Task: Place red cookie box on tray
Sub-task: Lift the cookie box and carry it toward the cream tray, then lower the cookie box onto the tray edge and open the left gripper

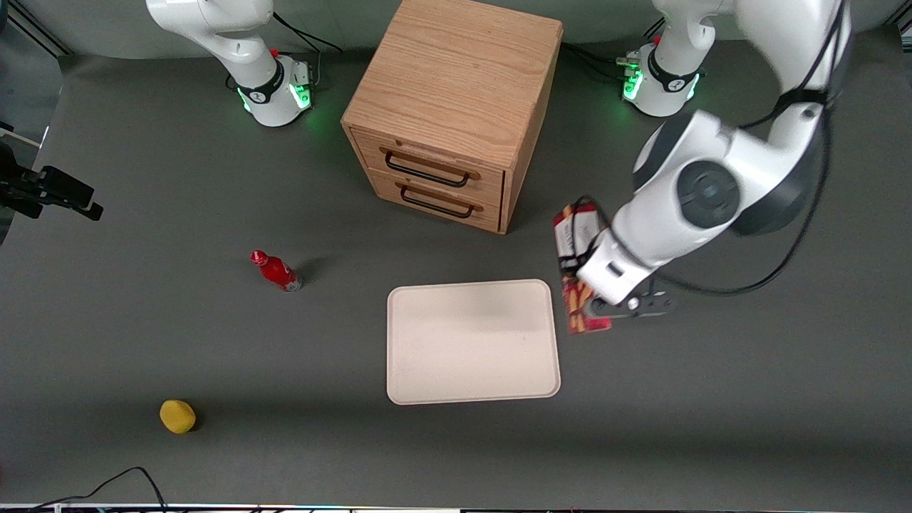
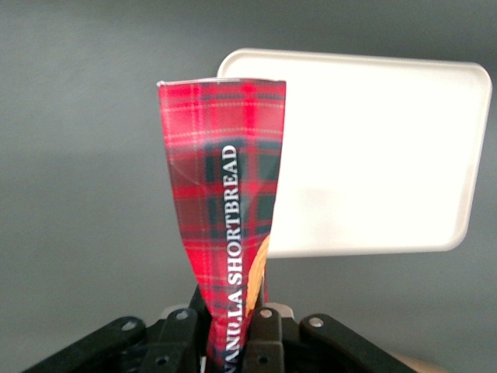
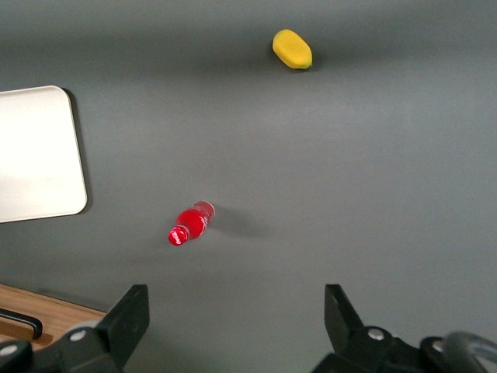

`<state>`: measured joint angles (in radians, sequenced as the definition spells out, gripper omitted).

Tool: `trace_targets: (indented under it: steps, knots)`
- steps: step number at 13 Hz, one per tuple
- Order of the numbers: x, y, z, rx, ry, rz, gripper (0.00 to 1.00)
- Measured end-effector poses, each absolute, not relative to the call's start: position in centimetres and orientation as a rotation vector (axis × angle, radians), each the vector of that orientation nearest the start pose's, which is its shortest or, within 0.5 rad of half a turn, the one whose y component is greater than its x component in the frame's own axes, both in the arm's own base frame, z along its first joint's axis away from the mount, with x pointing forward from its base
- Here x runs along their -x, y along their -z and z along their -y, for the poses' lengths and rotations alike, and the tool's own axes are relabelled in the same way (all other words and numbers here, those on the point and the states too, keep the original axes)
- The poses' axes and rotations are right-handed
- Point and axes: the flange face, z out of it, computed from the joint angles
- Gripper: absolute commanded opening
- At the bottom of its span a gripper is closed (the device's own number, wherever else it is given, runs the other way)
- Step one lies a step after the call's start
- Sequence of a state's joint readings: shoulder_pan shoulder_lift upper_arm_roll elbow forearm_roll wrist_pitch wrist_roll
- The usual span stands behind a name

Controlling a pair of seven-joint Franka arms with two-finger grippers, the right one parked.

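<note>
My left gripper (image 1: 595,303) is shut on the red cookie box (image 1: 577,267), a slim red tartan carton, and holds it above the table just beside the tray's edge toward the working arm's end. In the left wrist view the box (image 2: 229,233) sticks out from between the fingers (image 2: 268,338), squeezed narrow where they pinch it, with "VANILLA SHORTBREAD" along its side. The cream-white tray (image 1: 472,342) lies flat and bare in the middle of the table, nearer the front camera than the drawer cabinet. It also shows in the left wrist view (image 2: 373,155) and the right wrist view (image 3: 35,155).
A wooden two-drawer cabinet (image 1: 452,114) stands farther from the front camera than the tray. A small red bottle (image 1: 276,271) lies toward the parked arm's end. A yellow lemon-like object (image 1: 177,416) sits near the table's front edge. A cable (image 1: 107,484) runs along that edge.
</note>
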<state>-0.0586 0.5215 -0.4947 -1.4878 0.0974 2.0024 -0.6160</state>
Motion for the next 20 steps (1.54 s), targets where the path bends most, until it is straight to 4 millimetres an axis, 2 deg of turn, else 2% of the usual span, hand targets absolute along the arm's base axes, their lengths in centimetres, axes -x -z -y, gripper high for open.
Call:
trace_targets:
  steps: [2,3,5,6,7,8,12,14,15,16,18,19,20]
  knots:
    - [-63.6,-33.4,33.0,3.304,-0.004,0.142,0.0]
    - [-63.9,-30.7,33.6,3.308,0.03,0.145,0.0]
    - [-64.1,-27.2,34.2,3.287,0.068,0.131,0.0]
    - [-64.1,-26.4,34.2,3.27,0.073,0.116,0.0]
    - [-64.1,-25.9,34.1,3.257,0.08,0.099,0.41]
    - [-64.0,-25.6,34.2,3.245,0.089,0.079,0.99]
    - [-64.1,-25.2,34.1,3.227,0.099,0.067,1.0]
    - [-64.5,-26.3,33.3,3.192,0.052,0.09,1.0]
    - [-64.6,-28.1,32.7,3.162,0.003,0.115,1.0]
    - [-64.5,-31.1,31.9,3.143,-0.035,0.153,1.0]
    - [-63.7,-39.0,29.6,3.122,-0.086,0.227,1.0]
    - [-62.9,-43.2,27.8,3.116,-0.117,0.239,1.0]
    - [-62.1,-47.3,25.0,3.118,-0.153,0.228,1.0]
